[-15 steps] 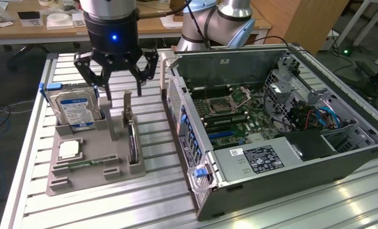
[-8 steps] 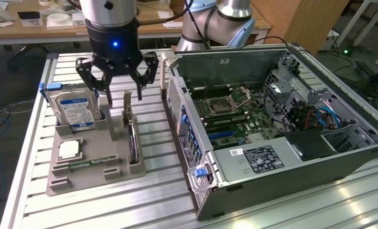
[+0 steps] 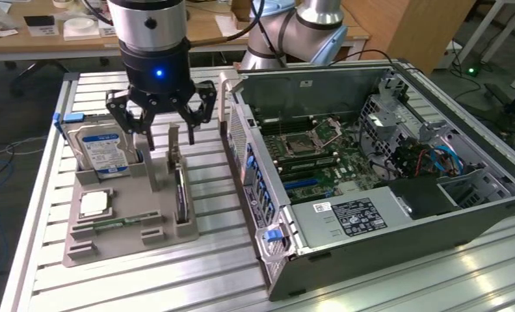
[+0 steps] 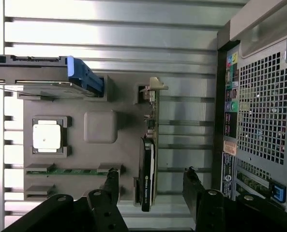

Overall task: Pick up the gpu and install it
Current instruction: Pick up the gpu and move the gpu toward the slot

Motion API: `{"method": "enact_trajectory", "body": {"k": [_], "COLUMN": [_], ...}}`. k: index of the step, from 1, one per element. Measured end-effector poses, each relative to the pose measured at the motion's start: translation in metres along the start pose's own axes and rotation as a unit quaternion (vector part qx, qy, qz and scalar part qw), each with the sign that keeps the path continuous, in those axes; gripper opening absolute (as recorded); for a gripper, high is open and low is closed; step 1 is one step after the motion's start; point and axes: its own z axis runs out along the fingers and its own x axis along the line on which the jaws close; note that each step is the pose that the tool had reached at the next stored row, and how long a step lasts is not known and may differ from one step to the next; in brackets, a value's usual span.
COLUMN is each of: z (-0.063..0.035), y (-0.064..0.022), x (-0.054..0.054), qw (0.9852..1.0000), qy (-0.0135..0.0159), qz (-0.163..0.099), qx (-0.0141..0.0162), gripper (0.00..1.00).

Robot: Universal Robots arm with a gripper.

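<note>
The gpu [image 3: 181,195] is a thin dark card standing on edge in a slot along one side of the grey tray [image 3: 127,244]. In the wrist view the gpu [image 4: 148,162] appears edge-on, with a metal bracket at one end. My gripper [image 3: 164,138] hangs open above the tray, over the far end of the card. In the wrist view my gripper [image 4: 151,176] has one dark finger on each side of the card, with wide gaps to both, touching nothing. The open computer case [image 3: 370,162] lies beside the tray at the exterior view's right, motherboard exposed.
On the tray [image 4: 126,96] a silver hard drive [image 3: 103,151] with a blue-white label stands upright, a square processor [image 3: 94,203] sits in a pocket and a green memory stick [image 3: 119,224] lies nearby. The case's perforated wall [image 4: 262,106] stands close to the card. A slatted aluminium table [image 3: 214,266] carries everything.
</note>
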Motion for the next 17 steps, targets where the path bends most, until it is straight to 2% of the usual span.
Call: {"method": "enact_trajectory", "body": {"k": [5,9,11,12,17], "z": [0.0089,0.0151,0.0183,0.0200,0.0291], "y": [-0.0009,-0.0062,-0.0082,-0.0086,-0.0098], "x": [0.000,0.001,0.001,0.001,0.001], "qw": [1.0000,0.9999,0.9999,0.9999,0.9999], "qy": [0.0003,0.0005,0.0005,0.0005,0.0006], "qz": [-0.007,-0.011,-0.012,-0.013,-0.015], "qx": [-0.0002,-0.0002,-0.0003,-0.0003,-0.0003], "gripper": [0.65,0.65,0.66,0.72,0.72]}}
